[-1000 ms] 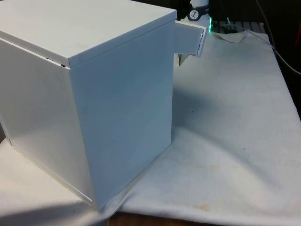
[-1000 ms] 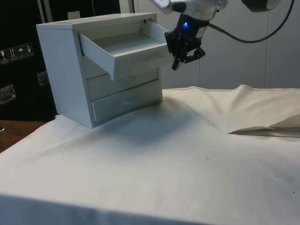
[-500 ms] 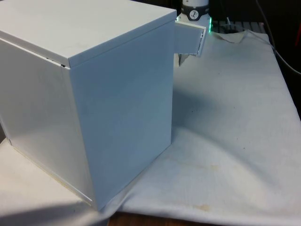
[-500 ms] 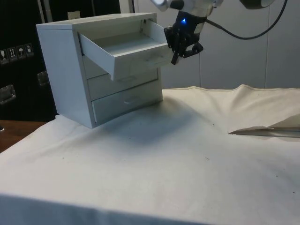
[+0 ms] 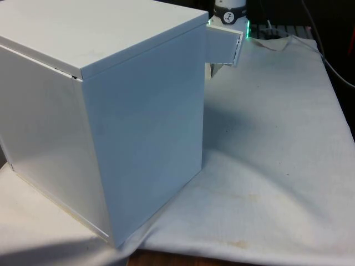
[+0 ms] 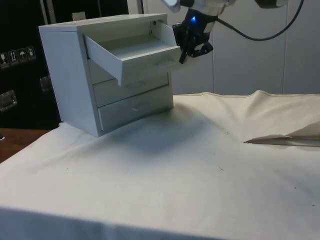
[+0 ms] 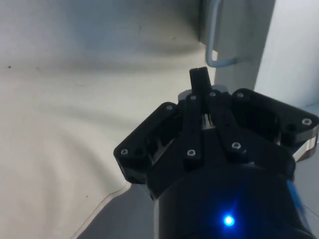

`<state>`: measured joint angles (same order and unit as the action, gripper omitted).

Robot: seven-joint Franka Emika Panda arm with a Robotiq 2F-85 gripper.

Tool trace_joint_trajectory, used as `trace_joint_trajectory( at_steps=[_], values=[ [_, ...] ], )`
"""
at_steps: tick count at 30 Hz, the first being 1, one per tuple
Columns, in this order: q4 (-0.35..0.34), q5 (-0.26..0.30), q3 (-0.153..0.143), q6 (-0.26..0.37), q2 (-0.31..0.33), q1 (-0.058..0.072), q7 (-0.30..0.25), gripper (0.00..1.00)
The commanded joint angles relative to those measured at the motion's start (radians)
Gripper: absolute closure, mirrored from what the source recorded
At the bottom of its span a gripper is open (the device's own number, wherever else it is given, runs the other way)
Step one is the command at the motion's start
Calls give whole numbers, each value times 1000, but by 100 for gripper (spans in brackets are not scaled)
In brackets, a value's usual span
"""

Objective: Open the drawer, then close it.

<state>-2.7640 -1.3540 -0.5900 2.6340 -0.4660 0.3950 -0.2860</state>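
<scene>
A white chest of drawers (image 6: 70,75) stands on the cloth, turning its back and side (image 5: 111,111) to the front view. Its top drawer (image 6: 135,50) is pulled out, and the drawer's end (image 5: 224,47) juts past the chest in the front view. My gripper (image 6: 184,56) hangs right at the drawer's front face, near its far end. I cannot tell whether it touches the face. In the wrist view my gripper (image 7: 199,79) is shut with nothing held. The drawer's metal handle (image 7: 215,45) lies just beyond the fingertips.
The two lower drawers (image 6: 132,85) (image 6: 135,107) are shut. A raised fold in the cloth (image 6: 280,137) lies towards the side view's right. A black cable (image 6: 260,37) trails from the arm above the table.
My gripper has risen and moved in towards the open top drawer's front face. The drawer itself has not moved.
</scene>
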Motion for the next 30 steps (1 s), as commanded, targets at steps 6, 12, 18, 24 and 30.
trace_joint_trajectory(
  at_steps=[6,12,18,24,30],
  values=[
    [38,-35,3,29,30,0,45,100],
    [59,-12,3,39,67,5,49,100],
    [86,-62,10,45,77,0,102,100],
    [93,-100,13,38,78,1,141,100],
    [97,-132,17,30,78,2,174,100]
  ],
)
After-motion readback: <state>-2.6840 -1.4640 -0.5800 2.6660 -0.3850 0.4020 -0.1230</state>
